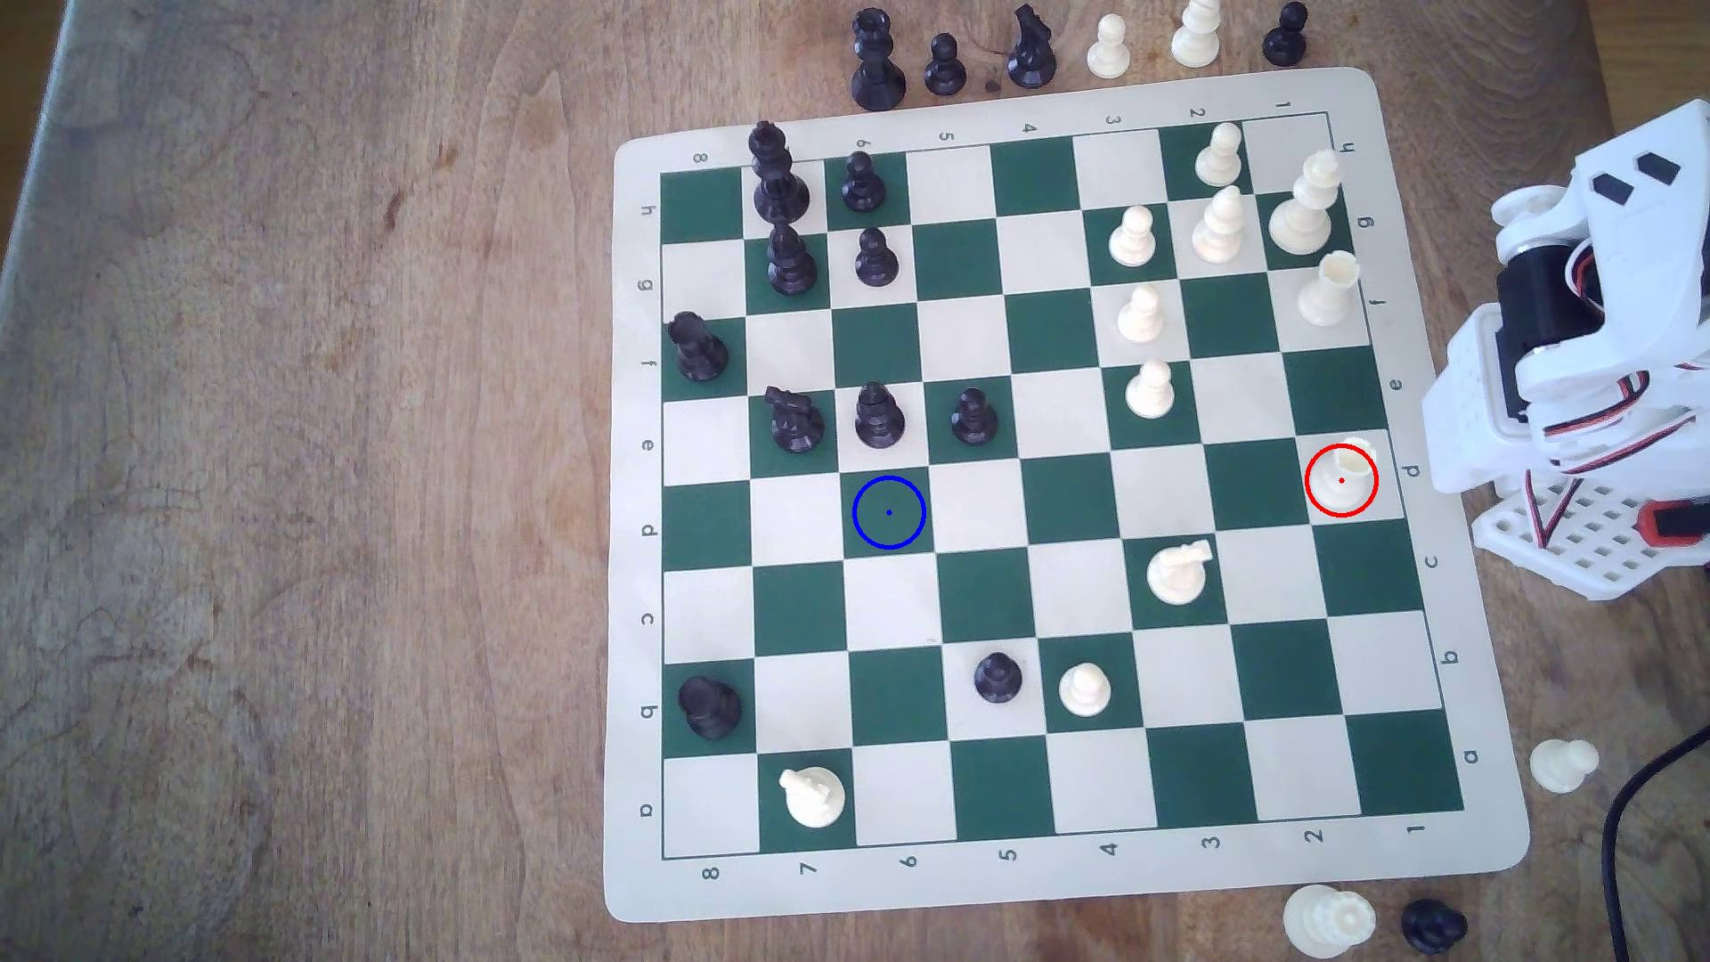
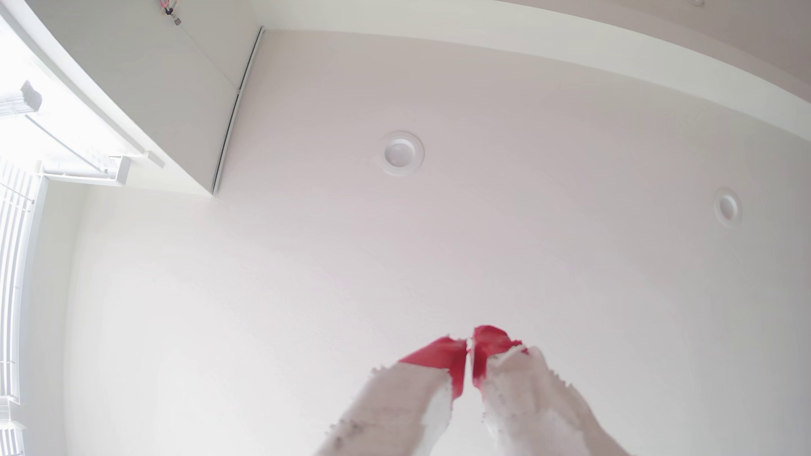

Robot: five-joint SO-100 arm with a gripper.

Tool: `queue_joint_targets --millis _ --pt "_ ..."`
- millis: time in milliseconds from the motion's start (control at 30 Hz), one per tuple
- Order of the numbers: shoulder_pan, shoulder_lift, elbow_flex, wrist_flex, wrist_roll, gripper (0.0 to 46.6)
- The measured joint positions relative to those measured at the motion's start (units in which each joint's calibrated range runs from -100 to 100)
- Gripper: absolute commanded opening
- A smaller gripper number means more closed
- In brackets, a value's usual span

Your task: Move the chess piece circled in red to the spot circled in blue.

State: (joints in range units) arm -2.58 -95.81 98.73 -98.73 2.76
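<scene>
A short cream-white rook (image 1: 1348, 474) with a notched cup top stands inside the red ring on a cream square at the board's edge, on the exterior view's right. Several squares toward that view's left, the blue ring with a centre dot marks a bare dark green square (image 1: 888, 511). The white arm (image 1: 1592, 351) is folded off the board, just beyond the rook on the exterior view's right. In the wrist view my gripper (image 2: 469, 346) points up at a white ceiling, its red-tipped fingers (image 2: 443, 357) pressed together with nothing between them.
Black pieces (image 1: 877, 413) stand just above the blue-ringed square in the exterior view. White pawns (image 1: 1149, 388) and a white knight (image 1: 1177, 571) stand on either side of the empty row between rook and ring. Captured pieces (image 1: 1323, 918) sit on the wooden table (image 1: 324, 462) around the board. A black cable (image 1: 1629, 832) runs at lower right.
</scene>
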Motion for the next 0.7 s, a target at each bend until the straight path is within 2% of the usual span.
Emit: queue_joint_targets --millis 233,367,533,700 --pt "-0.1 0.0 0.0 0.2 0.0 0.2" --pt "-1.9 0.0 0.0 8.3 0.1 0.2" --pt "-2.7 0.0 -1.7 27.7 0.1 0.2" --pt "-3.3 0.0 -8.4 51.8 0.1 0.2"
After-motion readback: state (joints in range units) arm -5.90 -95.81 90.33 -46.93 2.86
